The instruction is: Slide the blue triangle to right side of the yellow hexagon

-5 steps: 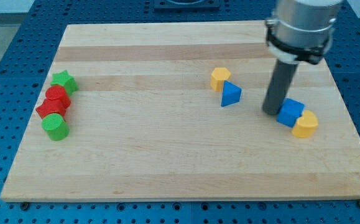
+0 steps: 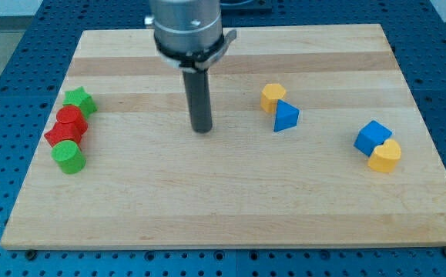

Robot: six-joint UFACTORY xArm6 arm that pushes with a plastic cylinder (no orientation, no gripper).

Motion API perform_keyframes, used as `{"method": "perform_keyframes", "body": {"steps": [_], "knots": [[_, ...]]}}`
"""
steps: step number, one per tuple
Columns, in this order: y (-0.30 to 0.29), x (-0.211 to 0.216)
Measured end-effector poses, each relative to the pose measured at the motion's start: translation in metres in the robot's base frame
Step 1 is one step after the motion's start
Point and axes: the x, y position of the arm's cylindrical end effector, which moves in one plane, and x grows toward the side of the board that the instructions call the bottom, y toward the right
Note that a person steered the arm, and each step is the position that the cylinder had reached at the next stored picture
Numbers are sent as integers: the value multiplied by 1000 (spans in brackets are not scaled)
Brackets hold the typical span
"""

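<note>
The blue triangle point(image 2: 286, 117) lies on the wooden board right of centre. It touches the lower right side of the yellow hexagon point(image 2: 272, 98). My tip point(image 2: 202, 130) rests on the board left of both blocks, about a hundred pixels from the triangle, touching no block.
A blue cube point(image 2: 372, 137) touches a yellow heart-shaped block point(image 2: 384, 156) near the board's right edge. At the view's left, a green star point(image 2: 78, 100), two red blocks point(image 2: 66, 127) and a green cylinder point(image 2: 68, 157) sit clustered together.
My tip has moved far to the left, from beside the blue cube to left of the triangle. The blue cube and yellow heart have shifted slightly right.
</note>
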Motion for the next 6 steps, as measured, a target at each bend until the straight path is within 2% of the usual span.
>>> {"method": "perform_keyframes", "body": {"steps": [2,3,4,5,6], "knots": [[166,5],[218,3],[165,6],[66,14],[17,-19]]}}
